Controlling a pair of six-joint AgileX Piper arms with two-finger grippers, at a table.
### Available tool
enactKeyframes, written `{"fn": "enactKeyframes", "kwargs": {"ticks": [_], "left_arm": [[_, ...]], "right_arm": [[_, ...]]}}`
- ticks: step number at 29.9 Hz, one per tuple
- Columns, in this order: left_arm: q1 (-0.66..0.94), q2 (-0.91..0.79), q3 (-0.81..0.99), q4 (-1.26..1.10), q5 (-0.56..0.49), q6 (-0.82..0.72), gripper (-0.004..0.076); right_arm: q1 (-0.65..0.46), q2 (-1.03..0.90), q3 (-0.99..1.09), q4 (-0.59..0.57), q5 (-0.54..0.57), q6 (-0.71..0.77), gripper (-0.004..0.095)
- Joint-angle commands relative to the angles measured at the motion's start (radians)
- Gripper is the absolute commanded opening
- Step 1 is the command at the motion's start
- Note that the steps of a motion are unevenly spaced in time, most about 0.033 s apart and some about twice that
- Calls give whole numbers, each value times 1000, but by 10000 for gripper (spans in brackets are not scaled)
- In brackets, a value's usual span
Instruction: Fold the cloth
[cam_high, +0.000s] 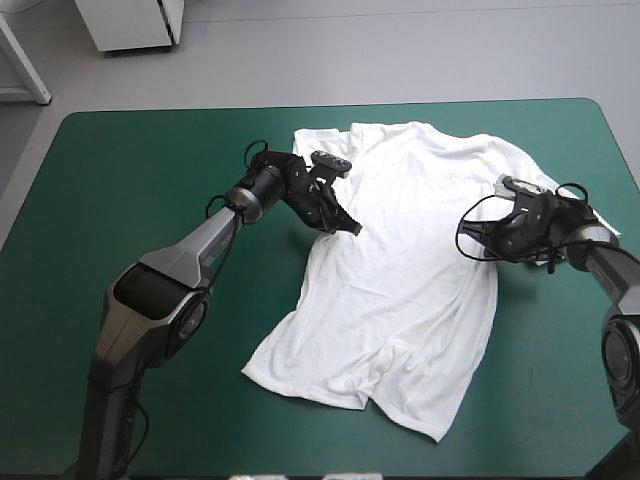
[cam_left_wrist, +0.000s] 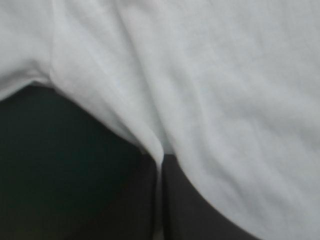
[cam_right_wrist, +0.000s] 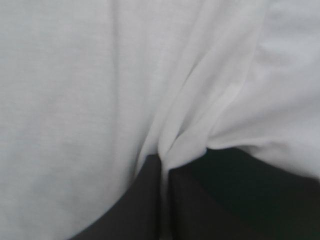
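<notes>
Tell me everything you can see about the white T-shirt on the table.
The white short-sleeved T-shirt, thin soft fabric, lies spread nearly flat and lightly wrinkled on the teal-green cover, collar toward the far edge. The left end effector pinches one side edge below the sleeve, the right end effector the other, bunching the cloth.

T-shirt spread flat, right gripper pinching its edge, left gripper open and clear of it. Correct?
Not quite. The left gripper is also shut on the T-shirt, pinching its edge; the left wrist view shows it. The rest holds: spread flat, right gripper pinching its edge.
</notes>
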Motion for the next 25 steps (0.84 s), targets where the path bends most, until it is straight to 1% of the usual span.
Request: {"fn": "enactKeyframes", "kwargs": {"ticks": [1, 3, 7, 9, 15, 20, 23, 25], "left_arm": [[-3, -97, -6, 35, 66, -7, -10], [4, -130, -6, 35, 80, -9, -10], [16, -216, -6, 85, 108, -28, -10], [18, -265, -6, 113, 110, -33, -10], [23, -433, -6, 164, 148, -40, -10], [23, -578, -6, 215, 150, -46, -10], [23, -650, -6, 253, 150, -64, -10], [23, -697, -6, 273, 150, -70, -10]], "right_arm": [[5, -76, 2, -34, 78, -7, -17], [5, -114, -9, -61, 104, -7, -17], [5, -180, -69, -99, 202, -43, -17], [5, -217, -111, -112, 235, -57, -17], [5, -300, -257, -110, 326, -99, -17], [5, -343, -370, -99, 404, -108, -17], [5, -366, -427, -83, 435, -113, -17], [5, -385, -460, -49, 445, -121, -17]]}}
